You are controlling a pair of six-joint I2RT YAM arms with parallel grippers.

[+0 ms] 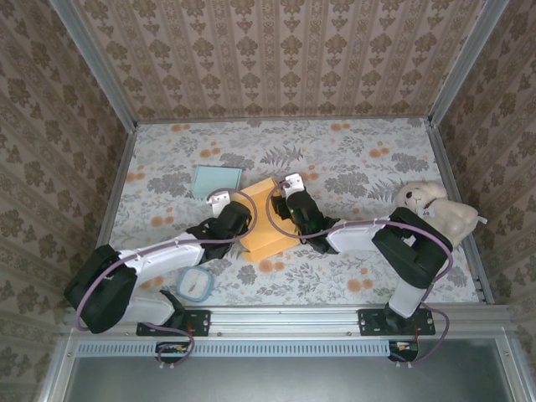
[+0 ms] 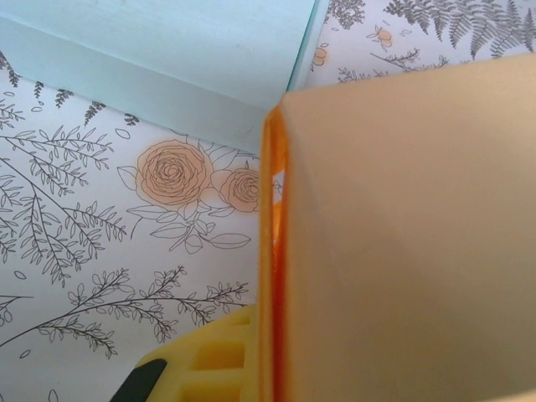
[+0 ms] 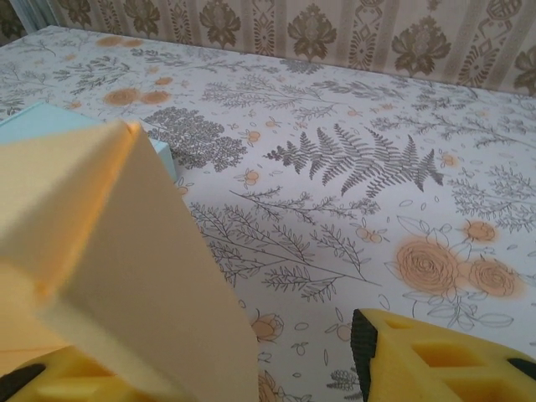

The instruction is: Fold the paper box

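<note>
Setting: table (image 1: 352,167) under a flowered cloth, boxed in by patterned walls (image 1: 276,59) on three sides.
Top view, box: orange paper box (image 1: 265,237) at mid-table between the two arms, part-formed, one panel raised.
Top view, left gripper: left gripper (image 1: 239,219) at the box's left edge, touching it.
Top view, right gripper: right gripper (image 1: 291,203) at the far right corner of the box.
Top view, other things: pale blue box (image 1: 216,182) just beyond the orange one; soft toy (image 1: 435,209) well apart at the right edge; small blue-rimmed tray (image 1: 194,285) near the left arm's base.
Left wrist view: a box wall stands upright across the right half, its orange edge toward the camera. One yellow finger (image 2: 209,368) presses its outer face; the mate is hidden behind the wall. Jaws together on that wall, a pinch grip by my reading. The pale blue box lies beyond, near the corner.
Right wrist view: a cream panel leans over the left finger (image 3: 50,377). The right finger (image 3: 435,360) stands clear with bare cloth between. Jaws apart, nothing clamped.
Handling: looks like thin card. Probably light, stiff along the panels, weak at the creases, easily dented. Likely to slide on the cloth unless pinned.
Where to hold: best taken by a wall's top edge, close to a crease. One gripper anchors while the other pushes flat against a flap, not at a corner.
</note>
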